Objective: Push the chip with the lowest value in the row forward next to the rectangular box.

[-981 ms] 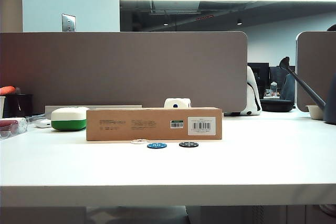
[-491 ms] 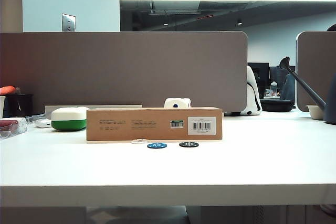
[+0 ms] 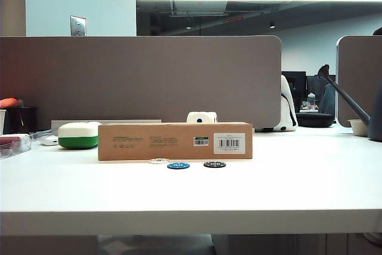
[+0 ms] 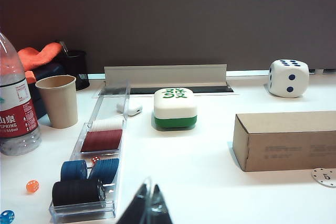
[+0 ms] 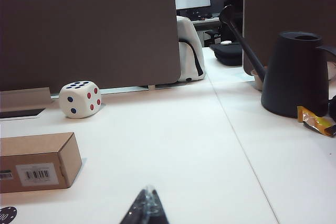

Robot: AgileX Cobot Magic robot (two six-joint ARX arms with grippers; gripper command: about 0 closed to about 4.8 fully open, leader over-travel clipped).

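Left gripper (image 4: pixel 147 205) low centre, tips seemingly pressed together | right gripper (image 5: pixel 147 208) low centre, likewise | white chip (image 3: pixel 159 160) touching rectangular box (image 3: pixel 175 141) mid-frame | blue chip (image 3: pixel 178 165), black chip (image 3: pixel 214 164) nearer | dice (image 3: pixel 202 117) behind.

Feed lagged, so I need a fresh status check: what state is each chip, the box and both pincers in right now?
White chip: flat, ahead of the other two, close against the cardboard box.
Blue chip: flat, in the row.
Black chip: flat, in the row.
Cardboard box: closed, lying lengthwise.
Left pincer: shut, empty, back from the chips.
Right pincer: shut, empty, back from the chips.
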